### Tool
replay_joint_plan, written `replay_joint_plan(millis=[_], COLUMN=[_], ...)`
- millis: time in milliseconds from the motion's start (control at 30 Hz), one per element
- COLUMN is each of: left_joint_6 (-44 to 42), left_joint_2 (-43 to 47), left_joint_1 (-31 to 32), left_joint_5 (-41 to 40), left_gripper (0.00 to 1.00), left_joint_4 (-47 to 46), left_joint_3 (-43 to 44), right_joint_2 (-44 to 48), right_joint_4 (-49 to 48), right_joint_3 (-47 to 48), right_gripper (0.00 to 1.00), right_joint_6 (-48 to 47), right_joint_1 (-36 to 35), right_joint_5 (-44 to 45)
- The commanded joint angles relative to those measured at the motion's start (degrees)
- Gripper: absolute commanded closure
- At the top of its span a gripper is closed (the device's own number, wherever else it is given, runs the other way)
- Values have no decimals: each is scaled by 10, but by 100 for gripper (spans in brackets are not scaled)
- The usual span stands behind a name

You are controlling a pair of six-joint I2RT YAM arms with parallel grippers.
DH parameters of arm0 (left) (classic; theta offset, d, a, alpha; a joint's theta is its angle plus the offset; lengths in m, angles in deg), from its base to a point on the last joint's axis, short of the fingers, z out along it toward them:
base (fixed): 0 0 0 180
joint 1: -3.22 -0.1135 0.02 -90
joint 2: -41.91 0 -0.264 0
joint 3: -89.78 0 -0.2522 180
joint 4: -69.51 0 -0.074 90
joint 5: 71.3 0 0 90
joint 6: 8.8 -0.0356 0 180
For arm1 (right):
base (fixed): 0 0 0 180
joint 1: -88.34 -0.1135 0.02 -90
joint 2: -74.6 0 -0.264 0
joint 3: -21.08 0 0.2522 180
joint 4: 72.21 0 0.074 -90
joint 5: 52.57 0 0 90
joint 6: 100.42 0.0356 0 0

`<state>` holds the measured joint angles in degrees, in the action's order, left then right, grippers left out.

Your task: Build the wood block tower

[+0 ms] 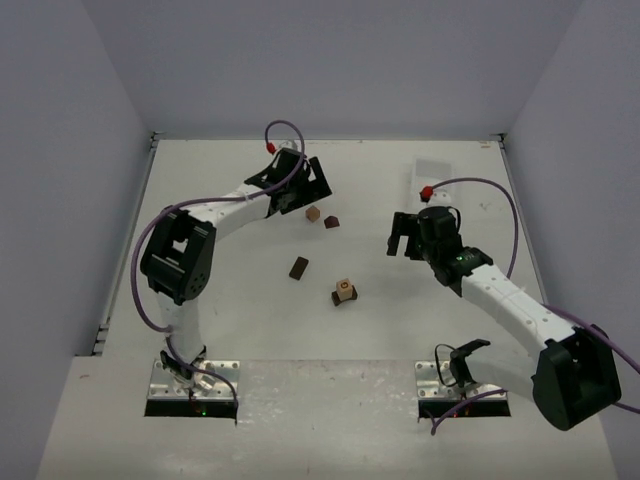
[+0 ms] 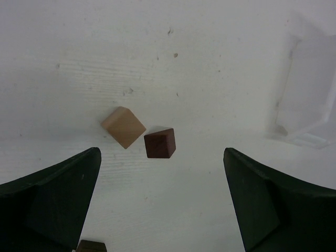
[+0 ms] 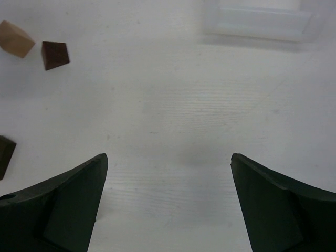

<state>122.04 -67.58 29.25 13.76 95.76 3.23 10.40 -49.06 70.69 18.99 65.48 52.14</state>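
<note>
Small wood blocks lie mid-table. A light tan block [image 1: 313, 213] [image 2: 123, 126] and a dark brown block [image 1: 331, 222] [image 2: 159, 143] sit almost touching, just ahead of my left gripper [image 1: 303, 196] [image 2: 161, 164], which hovers open and holds nothing. Another dark brown block [image 1: 299, 267] [image 2: 91, 245] lies alone nearer the arms. A short tower [image 1: 345, 292] stands to its right, a tan block on a dark one. My right gripper [image 1: 403, 245] [image 3: 169, 157] is open over bare table, right of the tower. Its view shows the tan block [image 3: 16, 38] and dark block [image 3: 55, 54] at far left.
A white plastic tray [image 1: 440, 172] [image 2: 307, 105] [image 3: 260, 21] lies at the back right of the table [image 1: 250, 340]. Grey walls close in the left, back and right sides. Purple cables loop off both arms.
</note>
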Motion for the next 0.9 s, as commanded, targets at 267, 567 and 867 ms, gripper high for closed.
replay_joint_plan(millis=[267,567,867], left_joint_6=[148,162,170], left_joint_2=[-78,-118,-155], left_joint_1=[13,30,50], left_joint_5=[-99,-152,-202], left_gripper=[0,3,17], left_joint_4=[103,151,208], left_joint_3=[65,119,179], right_joint_2=[-20,-35,-42], right_joint_4=[-22,-23,-26], right_joint_3=[-20,-24,-29], right_gripper=[1,1,1], right_joint_6=[21,25,26], right_joint_1=[26,26,26], right_joint_5=[73,90,105])
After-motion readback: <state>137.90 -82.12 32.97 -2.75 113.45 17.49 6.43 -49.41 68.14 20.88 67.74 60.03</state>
